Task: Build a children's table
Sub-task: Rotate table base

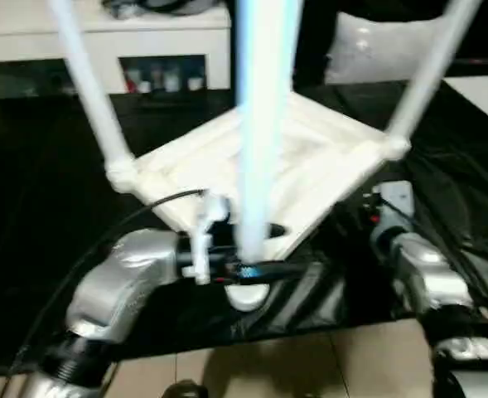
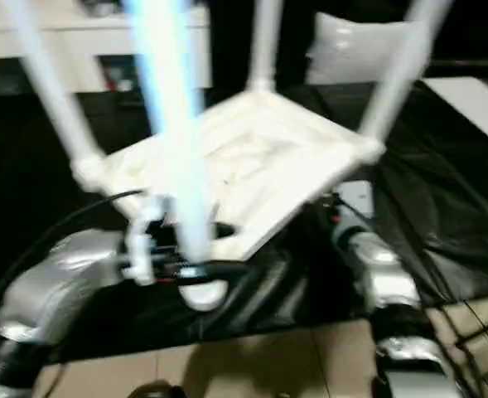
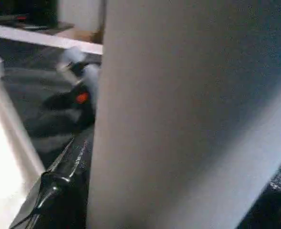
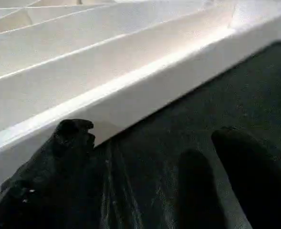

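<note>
The children's table [image 1: 293,166] lies upside down on a black sheet [image 1: 53,207], ribbed underside up, its legs rising from the corner sockets. The left gripper [image 1: 248,269] is clamped around the nearest leg [image 1: 264,124] low down, just above its socket [image 1: 248,294]; in the left wrist view that leg presses against a black finger [image 3: 59,200]. The right gripper [image 4: 150,157] hangs released, fingers spread, just beside the table top's side edge [image 4: 145,90] without touching it.

The plastic looks hollow, so probably light and stiff, and smooth enough to slip. A tapered round leg gives poor purchase; holding low near the socket seems best for control. The rim of the top offers a flat, firm hold for bracing, though blur hides how fully the leg is seated.
</note>
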### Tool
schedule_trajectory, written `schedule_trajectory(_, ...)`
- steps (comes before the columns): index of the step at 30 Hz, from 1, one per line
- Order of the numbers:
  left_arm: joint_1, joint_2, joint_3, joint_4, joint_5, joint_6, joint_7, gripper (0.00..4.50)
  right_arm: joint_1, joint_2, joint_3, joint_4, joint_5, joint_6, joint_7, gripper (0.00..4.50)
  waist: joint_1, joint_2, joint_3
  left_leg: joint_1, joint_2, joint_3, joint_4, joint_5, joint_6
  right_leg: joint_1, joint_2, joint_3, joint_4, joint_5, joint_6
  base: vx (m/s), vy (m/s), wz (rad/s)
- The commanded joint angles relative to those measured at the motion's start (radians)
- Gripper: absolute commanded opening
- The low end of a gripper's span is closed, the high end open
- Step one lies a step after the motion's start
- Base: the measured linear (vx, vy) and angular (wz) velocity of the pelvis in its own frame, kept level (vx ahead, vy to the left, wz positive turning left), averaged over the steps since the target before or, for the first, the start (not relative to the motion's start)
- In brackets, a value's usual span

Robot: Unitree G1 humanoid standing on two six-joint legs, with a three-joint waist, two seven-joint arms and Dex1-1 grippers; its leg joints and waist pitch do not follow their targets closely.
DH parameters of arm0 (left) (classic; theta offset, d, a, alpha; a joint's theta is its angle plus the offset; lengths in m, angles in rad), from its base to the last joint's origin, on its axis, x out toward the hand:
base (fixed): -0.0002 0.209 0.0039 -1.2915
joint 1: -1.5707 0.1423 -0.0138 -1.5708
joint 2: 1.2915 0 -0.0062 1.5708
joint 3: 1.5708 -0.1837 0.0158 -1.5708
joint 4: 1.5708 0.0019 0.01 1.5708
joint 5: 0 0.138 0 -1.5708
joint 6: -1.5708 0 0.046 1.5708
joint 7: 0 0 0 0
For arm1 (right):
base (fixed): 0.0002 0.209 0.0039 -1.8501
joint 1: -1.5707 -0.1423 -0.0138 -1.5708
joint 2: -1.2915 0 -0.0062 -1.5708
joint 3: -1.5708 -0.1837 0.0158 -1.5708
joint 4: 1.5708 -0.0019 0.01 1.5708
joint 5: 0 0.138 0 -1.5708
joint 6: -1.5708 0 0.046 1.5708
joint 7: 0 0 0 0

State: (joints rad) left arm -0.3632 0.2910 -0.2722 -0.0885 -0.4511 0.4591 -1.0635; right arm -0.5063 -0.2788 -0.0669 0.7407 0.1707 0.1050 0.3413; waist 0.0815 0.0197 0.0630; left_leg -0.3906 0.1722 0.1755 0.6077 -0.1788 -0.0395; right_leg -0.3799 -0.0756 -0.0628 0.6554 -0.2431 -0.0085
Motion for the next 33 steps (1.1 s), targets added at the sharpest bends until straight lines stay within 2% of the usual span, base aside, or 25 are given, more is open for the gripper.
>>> schedule_trajectory(1, -0.027, -0.032, -0.056, 0.005, 0.016, -0.009, -0.005, 3.5, -0.043, 0.034, 0.048, -0.001, -0.009, -0.02, 0.043, 4.5, 0.001, -0.017, -0.074, 0.009, 0.048, -0.014, -0.061, -0.07, 0.046, 0.054, -0.072, 0.049, -0.079, 0.017, -0.243, 0.0, 0.0, 0.0)
schedule_trajectory(2, -0.05, -0.068, -0.065, 0.023, 0.02, -0.018, 0.014, 3.5, -0.054, 0.054, 0.056, 0.018, -0.017, -0.035, 0.059, 4.5, -0.001, -0.016, -0.073, 0.009, 0.048, -0.014, -0.06, -0.07, 0.049, 0.053, -0.072, 0.049, -0.079, 0.018, -0.245, 0.0, 0.0, 0.0)
schedule_trajectory(6, -0.083, -0.122, -0.071, 0.058, 0.037, -0.041, 0.046, 3.5, -0.068, 0.077, 0.067, 0.056, -0.034, -0.069, 0.074, 4.5, -0.015, -0.015, -0.076, 0.007, 0.047, -0.014, -0.057, -0.066, 0.064, 0.056, -0.073, 0.048, -0.079, 0.042, -0.266, 0.0, 0.0, 0.0)
schedule_trajectory(7, -0.095, -0.147, -0.076, 0.074, 0.048, -0.059, 0.066, 3.5, -0.067, 0.085, 0.07, 0.062, -0.035, -0.075, 0.077, 4.5, -0.017, -0.014, -0.076, 0.008, 0.049, -0.014, -0.057, -0.059, 0.079, 0.056, -0.072, 0.048, -0.079, 0.057, -0.274, 0.0, 0.0, 0.0)
schedule_trajectory(11, -0.114, -0.193, -0.066, 0.107, 0.067, -0.092, 0.106, 3.5, -0.066, 0.098, 0.067, 0.078, -0.036, -0.082, 0.098, 4.5, -0.019, -0.01, -0.076, 0.01, 0.05, -0.014, -0.055, -0.071, 0.091, 0.055, -0.07, 0.048, -0.078, 0.071, -0.285, 0.0, 0.0, 0.0)
schedule_trajectory(13, -0.117, -0.207, -0.071, 0.113, 0.067, -0.092, 0.106, 3.5, -0.056, 0.106, 0.072, 0.074, -0.037, -0.086, 0.123, 4.5, -0.018, -0.007, -0.076, 0.012, 0.052, -0.015, -0.056, -0.089, 0.087, 0.055, -0.07, 0.047, -0.079, 0.063, -0.29, 0.0, 0.0, 0.0)
schedule_trajectory(14, -0.116, -0.21, -0.077, 0.112, 0.07, -0.094, 0.107, 3.5, -0.051, 0.109, 0.073, 0.072, -0.036, -0.087, 0.129, 4.5, -0.018, -0.008, -0.076, 0.012, 0.053, -0.015, -0.057, -0.092, 0.086, 0.056, -0.071, 0.048, -0.078, 0.063, -0.29, 0.0, 0.0, 0.0)
schedule_trajectory(15, -0.115, -0.22, -0.084, 0.116, 0.076, -0.1, 0.111, 3.5, -0.049, 0.114, 0.074, 0.078, -0.036, -0.095, 0.134, 4.5, -0.016, -0.003, -0.077, 0.012, 0.054, -0.017, -0.057, -0.091, 0.086, 0.055, -0.072, 0.047, -0.077, 0.064, -0.291, 0.0, 0.0, 0.0)
schedule_trajectory(18, -0.114, -0.234, -0.087, 0.121, 0.081, -0.11, 0.122, 3.5, -0.046, 0.117, 0.074, 0.084, -0.038, -0.104, 0.134, 4.5, -0.016, -0.006, -0.076, 0.013, 0.055, -0.015, -0.058, -0.1, 0.083, 0.054, -0.073, 0.048, -0.079, 0.057, -0.295, 0.0, 0.0, 0.0)
schedule_trajectory(19, -0.122, -0.244, -0.083, 0.136, 0.09, -0.124, 0.137, 3.5, -0.046, 0.115, 0.07, 0.09, -0.036, -0.107, 0.132, 4.5, -0.016, 0.003, -0.075, 0.014, 0.056, -0.018, -0.059, -0.112, 0.076, 0.054, -0.071, 0.047, -0.08, 0.06, -0.296, 0.0, 0.0, 0.0)
schedule_trajectory(23, -0.151, -0.261, -0.06, 0.196, 0.144, -0.177, 0.209, 3.5, -0.043, 0.096, 0.041, 0.1, -0.033, -0.111, 0.112, 4.5, -0.014, 0.004, -0.076, 0.016, 0.054, -0.018, -0.059, -0.13, 0.07, 0.056, -0.071, 0.047, -0.084, 0.054, -0.289, 0.0, 0.0, 0.0)
schedule_trajectory(24, -0.159, -0.263, -0.055, 0.213, 0.158, -0.195, 0.226, 3.5, -0.043, 0.088, 0.031, 0.104, -0.033, -0.111, 0.1, 4.5, -0.014, 0.003, -0.076, 0.013, 0.054, -0.019, -0.06, -0.126, 0.07, 0.058, -0.072, 0.048, -0.083, 0.054, -0.287, 0.0, 0.0, 0.0)
schedule_trajectory(25, -0.174, -0.26, -0.045, 0.242, 0.18, -0.214, 0.254, 3.5, -0.041, 0.074, 0.009, 0.104, -0.026, -0.111, 0.084, 4.5, -0.012, 0.006, -0.076, 0.014, 0.055, -0.02, -0.06, -0.13, 0.068, 0.057, -0.073, 0.047, -0.084, 0.046, -0.283, 0.0, 0.0, 0.0)
schedule_trajectory(27, -0.195, -0.25, -0.028, 0.285, 0.211, -0.247, 0.285, 3.5, -0.03, 0.048, -0.03, 0.092, -0.011, -0.113, 0.059, 4.5, -0.012, 0.004, -0.075, 0.016, 0.054, -0.019, -0.062, -0.147, 0.064, 0.055, -0.073, 0.047, -0.09, 0.016, -0.275, 0.0, 0.0, 0.0)
schedule_trajectory(28, -0.202, -0.248, -0.022, 0.301, 0.222, -0.259, 0.294, 3.5, -0.022, 0.037, -0.048, 0.08, 0.005, -0.113, 0.065, 4.5, -0.008, 0.008, -0.075, 0.019, 0.055, -0.018, -0.062, -0.157, 0.06, 0.054, -0.073, 0.047, -0.092, -0.003, -0.273, 0.0, 0.0, 0.0)
schedule_trajectory(30, -0.205, -0.246, -0.018, 0.308, 0.23, -0.27, 0.3, 3.5, -0.011, 0.03, -0.062, 0.062, 0.026, -0.11, 0.087, 4.5, -0.006, 0.006, -0.074, 0.017, 0.056, -0.019, -0.063, -0.163, 0.059, 0.056, -0.075, 0.046, -0.092, -0.015, -0.269, 0.0, 0.0, 0.0)
schedule_trajectory(31, -0.192, -0.229, -0.021, 0.293, 0.232, -0.273, 0.282, 3.5, 0.022, 0.009, -0.081, 0.007, 0.051, -0.086, 0.113, 4.5, -0.002, 0.022, -0.072, 0.018, 0.056, -0.021, -0.066, -0.181, 0.056, 0.054, -0.074, 0.045, -0.097, -0.039, -0.258, 0.0, 0.0, 0.0)
schedule_trajectory(32, -0.185, -0.222, -0.022, 0.284, 0.226, -0.269, 0.271, 3.5, 0.033, 0.003, -0.084, -0.011, 0.056, -0.094, 0.125, 4.5, -0.002, 0.015, -0.072, 0.019, 0.057, -0.02, -0.067, -0.191, 0.056, 0.053, -0.073, 0.046, -0.099, -0.042, -0.255, 0.0, 0.0, 0.0)
schedule_trajectory(33, -0.177, -0.214, -0.023, 0.273, 0.22, -0.264, 0.258, 3.5, 0.047, -0.004, -0.088, -0.033, 0.062, -0.104, 0.138, 4.5, -0.003, 0.016, -0.073, 0.019, 0.056, -0.022, -0.067, -0.192, 0.055, 0.054, -0.074, 0.045, -0.097, -0.04, -0.255, 0.0, 0.0, 0.0)
